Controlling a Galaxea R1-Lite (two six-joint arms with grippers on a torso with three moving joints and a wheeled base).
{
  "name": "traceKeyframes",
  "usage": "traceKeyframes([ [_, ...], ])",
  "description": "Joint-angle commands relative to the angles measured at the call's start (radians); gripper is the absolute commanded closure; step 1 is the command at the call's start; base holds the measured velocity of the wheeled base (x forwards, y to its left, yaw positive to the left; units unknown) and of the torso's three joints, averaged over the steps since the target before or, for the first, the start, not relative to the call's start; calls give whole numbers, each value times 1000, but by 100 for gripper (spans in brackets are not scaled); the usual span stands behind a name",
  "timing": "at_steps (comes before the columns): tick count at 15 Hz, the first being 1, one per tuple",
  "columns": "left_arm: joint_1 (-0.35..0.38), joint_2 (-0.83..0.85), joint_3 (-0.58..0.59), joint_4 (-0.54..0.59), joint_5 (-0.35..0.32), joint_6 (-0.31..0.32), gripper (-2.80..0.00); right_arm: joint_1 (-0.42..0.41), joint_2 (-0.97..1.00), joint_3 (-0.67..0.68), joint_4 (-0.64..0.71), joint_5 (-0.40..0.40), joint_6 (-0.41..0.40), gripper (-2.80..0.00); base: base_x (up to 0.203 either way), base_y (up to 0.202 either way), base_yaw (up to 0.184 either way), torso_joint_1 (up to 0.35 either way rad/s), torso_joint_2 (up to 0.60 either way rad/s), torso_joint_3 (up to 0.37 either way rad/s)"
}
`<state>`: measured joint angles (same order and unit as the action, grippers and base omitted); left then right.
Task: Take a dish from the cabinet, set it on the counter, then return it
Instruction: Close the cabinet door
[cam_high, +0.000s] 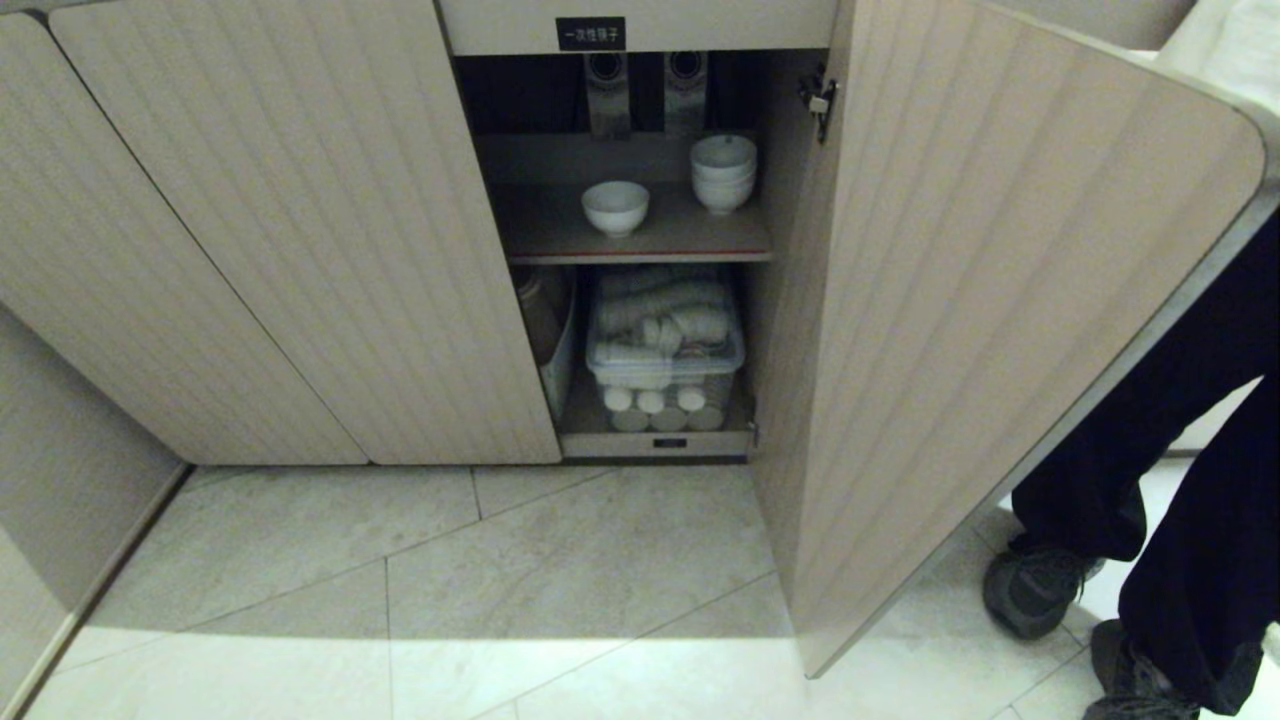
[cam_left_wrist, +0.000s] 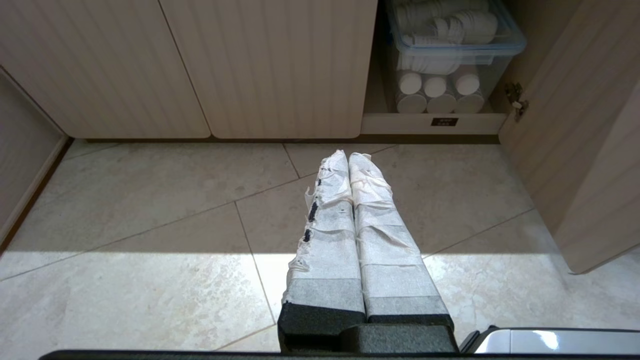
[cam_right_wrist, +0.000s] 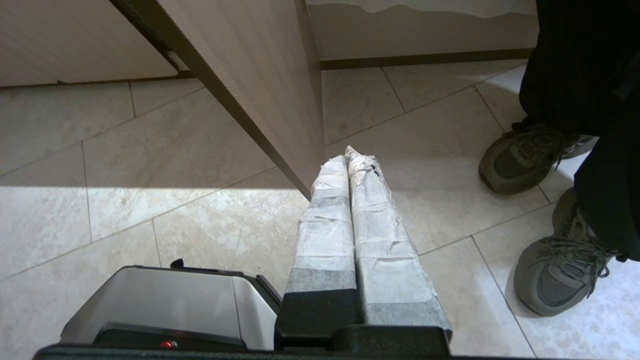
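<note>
Your dish (cam_high: 615, 206) is sitting upright on the upper shelf (cam_high: 640, 243) of the cabinet (cam_high: 300, 250), alone at the left, with the stack of white bowls (cam_high: 723, 172) standing near it on its right, apart from it. Neither gripper is showing in the head view. Your right gripper (cam_right_wrist: 352, 156) is hanging low over the floor tiles (cam_right_wrist: 150, 150) with its taped fingers pressed together and nothing between them, well apart from the dish and just beside the lower corner of the open door (cam_right_wrist: 260, 75). Your left gripper (cam_left_wrist: 348, 156) is likewise pinched closed and empty, pointing toward the cabinet base below the clear bin of white cups (cam_left_wrist: 450, 55).

The door is standing wide on the right. A person's legs and shoes (cam_right_wrist: 530, 157) are standing beyond it (close to your right gripper). The shelf front is lying unobstructed.
</note>
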<state>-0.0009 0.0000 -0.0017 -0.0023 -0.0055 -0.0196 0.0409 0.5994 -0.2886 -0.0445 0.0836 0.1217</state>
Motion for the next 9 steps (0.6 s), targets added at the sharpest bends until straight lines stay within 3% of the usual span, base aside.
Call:
traceKeyframes([
  [1,0,0,0,-1,-1,0,0,1,68,-26,-15,5,9,0,0,0,0,0,0,0],
  [5,0,0,0,-1,0,0,0,6,217,-30,-210,34,13,0,0,0,0,0,0,0],
  [9,1,0,0,-1,1,0,0,10,339,6,-512,150,11,0,0,0,0,0,0,0],
])
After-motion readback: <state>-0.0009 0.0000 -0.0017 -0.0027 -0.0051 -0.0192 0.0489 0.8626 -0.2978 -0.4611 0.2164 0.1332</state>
